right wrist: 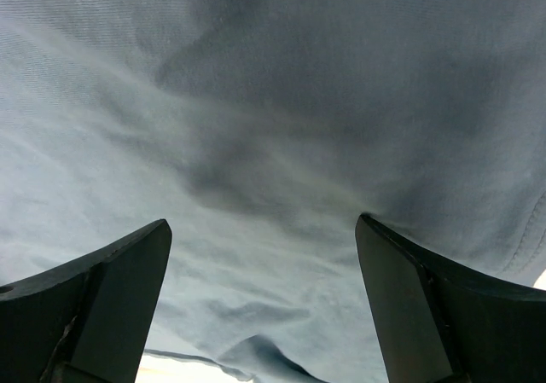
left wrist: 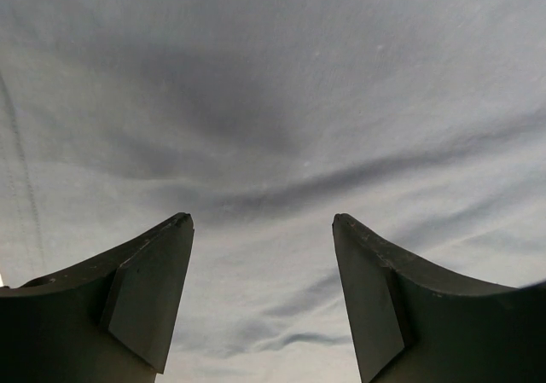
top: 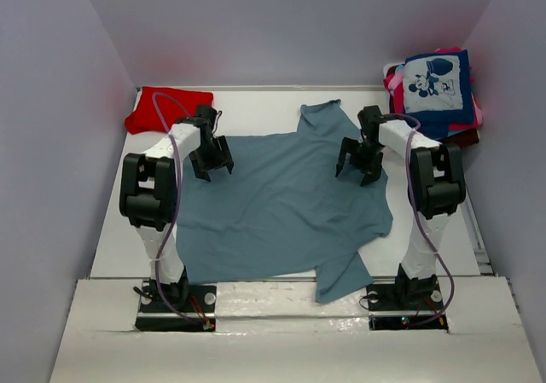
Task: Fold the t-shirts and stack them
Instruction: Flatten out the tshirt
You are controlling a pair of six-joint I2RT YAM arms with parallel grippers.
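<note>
navy tee (top: pixel 437 84) carries cartoon-mouse print, tops pile at far right corner; pink tee (top: pixel 394 80) edge under it, pile count unclear. one grey-blue tee (top: pixel 281 204) spread rumpled on desk (top: pixel 256 101). left jaws and right jaws both parted, empty, over its far half. one red tee (top: pixel 166 108) folded, far left corner.

- Plain dusty grey-blue cotton t-shirt (top: pixel 281 204): spread open and mostly flat across the middle of the white table (top: pixel 256 101), with soft wrinkles. One sleeve points to the far edge, and another hangs over the near edge.
- Plain red t-shirt (top: pixel 166 108): folded into a compact bundle at the far left corner.
- Navy t-shirt with cartoon-mouse print (top: pixel 437 84): folded, print up, on top of a stack at the far right corner, with pink cloth (top: pixel 393 83) edging out beneath it.
</note>
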